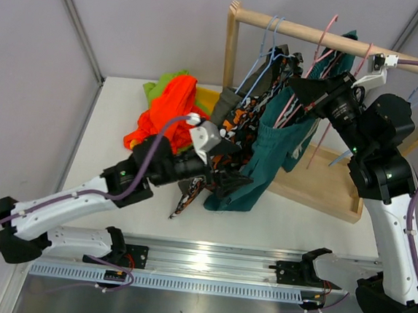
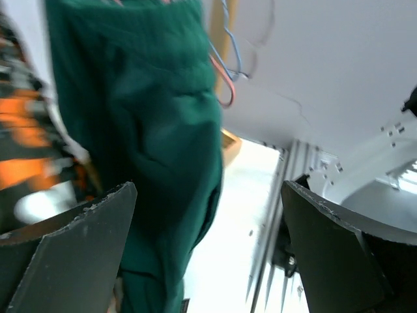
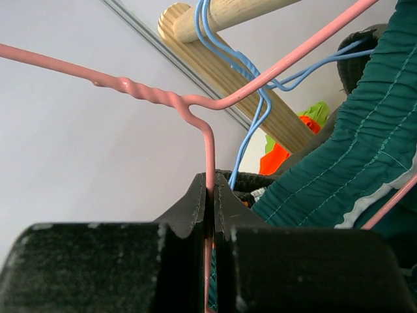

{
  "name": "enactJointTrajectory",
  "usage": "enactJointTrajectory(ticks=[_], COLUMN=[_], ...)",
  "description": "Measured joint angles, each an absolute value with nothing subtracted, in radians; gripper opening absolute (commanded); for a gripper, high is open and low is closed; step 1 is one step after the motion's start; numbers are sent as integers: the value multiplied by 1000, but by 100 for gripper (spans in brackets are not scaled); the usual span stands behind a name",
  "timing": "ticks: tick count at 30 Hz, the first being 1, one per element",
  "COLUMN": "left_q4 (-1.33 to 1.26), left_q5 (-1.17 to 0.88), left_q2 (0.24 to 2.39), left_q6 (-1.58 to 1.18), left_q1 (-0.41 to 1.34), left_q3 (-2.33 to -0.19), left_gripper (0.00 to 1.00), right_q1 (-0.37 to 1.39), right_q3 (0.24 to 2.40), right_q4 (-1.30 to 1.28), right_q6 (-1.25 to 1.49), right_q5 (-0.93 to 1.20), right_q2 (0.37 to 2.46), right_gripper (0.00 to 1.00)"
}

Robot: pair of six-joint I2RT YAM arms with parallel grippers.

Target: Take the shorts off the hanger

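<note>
Your right gripper [image 3: 210, 189] is pinched tight on the pink hanger [image 3: 208, 150], just under the twist in its neck. The dark teal shorts [image 2: 150, 130] hang from it, long axis straight down. From your left gripper [image 2: 208, 189], jaws spread wide, the fabric sits at 10 o'clock, hugging the 9 o'clock finger. The left arm's nearer the hem, so I'd nudge toward 9 before closing.

a heap of shorts [image 1: 171, 108] lies on the table [image 1: 112, 130], left of the rack [image 1: 301, 27] with hanging shorts [image 1: 272, 144].
</note>
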State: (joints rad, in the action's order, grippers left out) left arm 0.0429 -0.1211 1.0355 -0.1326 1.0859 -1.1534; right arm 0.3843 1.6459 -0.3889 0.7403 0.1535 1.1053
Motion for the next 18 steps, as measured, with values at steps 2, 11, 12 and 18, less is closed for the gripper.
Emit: enactJointTrajectory(ticks=[2,11,12,18], left_q4=[8,-72,-75,-97], left_q5=[-132,-115,-106,-27], left_q2=[1089,1220,1228,1244], left_q6=[-133,-133,-132,-134], left_q1=[1112,1181,1183,1185], left_q3=[-1153,-1178,-1185,-1200], left_gripper=[99,91,86,0], right_q1=[384,385,385,385], right_q3=[1646,1645,1645,1614], right_q4=[-391,-433,-439,-437], right_q6=[745,769,771,793], right_q5=[155,154,154,146], right_q2=[1104,1047,1040,997], right_gripper=[0,0,0,0])
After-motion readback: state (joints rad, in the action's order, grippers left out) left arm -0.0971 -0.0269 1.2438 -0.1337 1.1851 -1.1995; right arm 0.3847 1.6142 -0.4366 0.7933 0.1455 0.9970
